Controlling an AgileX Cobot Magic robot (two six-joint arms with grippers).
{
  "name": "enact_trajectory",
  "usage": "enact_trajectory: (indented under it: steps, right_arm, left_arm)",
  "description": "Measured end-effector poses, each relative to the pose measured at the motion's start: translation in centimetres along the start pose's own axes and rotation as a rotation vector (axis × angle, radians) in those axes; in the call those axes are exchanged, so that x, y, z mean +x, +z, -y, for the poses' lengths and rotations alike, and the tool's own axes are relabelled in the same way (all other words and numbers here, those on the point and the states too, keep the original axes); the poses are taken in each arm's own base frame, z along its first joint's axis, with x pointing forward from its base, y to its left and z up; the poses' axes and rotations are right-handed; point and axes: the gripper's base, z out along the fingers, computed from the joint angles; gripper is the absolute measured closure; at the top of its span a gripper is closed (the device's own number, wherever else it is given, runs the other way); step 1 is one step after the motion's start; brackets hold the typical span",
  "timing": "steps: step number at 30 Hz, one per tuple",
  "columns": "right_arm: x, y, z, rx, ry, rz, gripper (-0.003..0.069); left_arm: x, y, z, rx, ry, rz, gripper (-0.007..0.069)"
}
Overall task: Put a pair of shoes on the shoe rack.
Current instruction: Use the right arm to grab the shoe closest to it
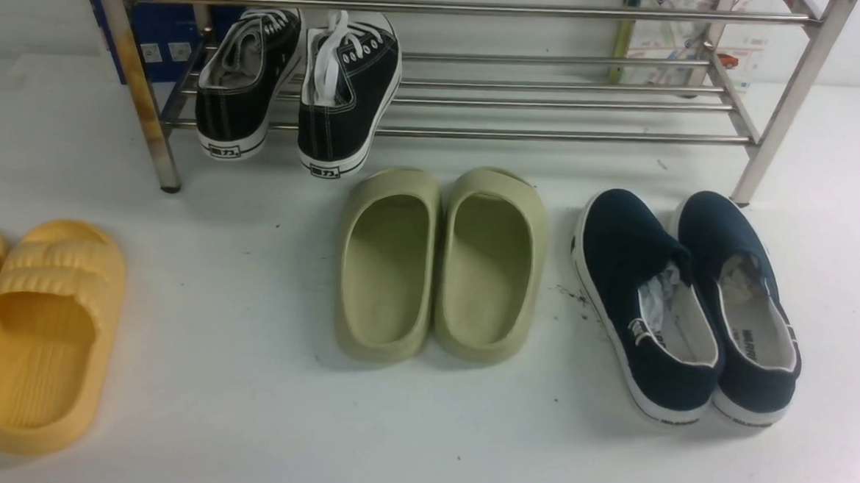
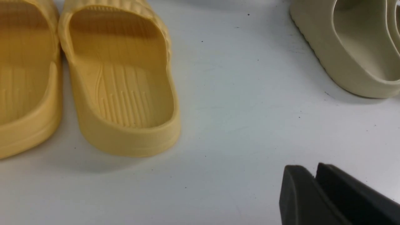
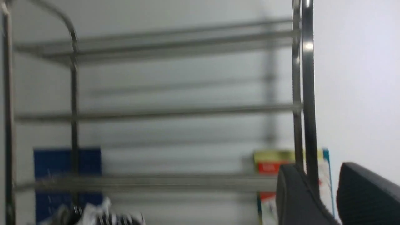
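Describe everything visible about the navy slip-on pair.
The navy slip-on pair looks like dark canvas with white rubber soles, white lining and no laces; crumpled paper seems stuffed inside. Both shoes stand upright, side by side and touching, toes toward the shoe rack, on the white surface in front of its right leg, right of the olive slides. Not yet on the rack.

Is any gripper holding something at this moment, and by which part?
Nothing is held. The left gripper and the right gripper both have nothing between their fingers; the navy shoes lie untouched.
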Motion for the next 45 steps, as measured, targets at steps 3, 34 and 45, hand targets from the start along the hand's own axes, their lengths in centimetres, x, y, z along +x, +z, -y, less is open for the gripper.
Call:
enact_trajectory:
  steps: [3,34,45]
  right_arm:
    - [-4.9,1.6,-0.3,0.006,0.152,0.135,0.0419]
    - [12.7,21.5,-5.9,-0.026,0.120,-1.725,0.0283]
    - [22.3,21.1,-5.8,0.056,0.005,-1.868,0.0319]
  left_arm:
    - [0.0,0.0,0.0,0.000,0.000,0.000,0.0533]
    - [0.0,0.0,0.0,0.000,0.000,-0.001,0.0516]
    - [0.0,0.0,0.0,0.000,0.000,-0.001,0.0506]
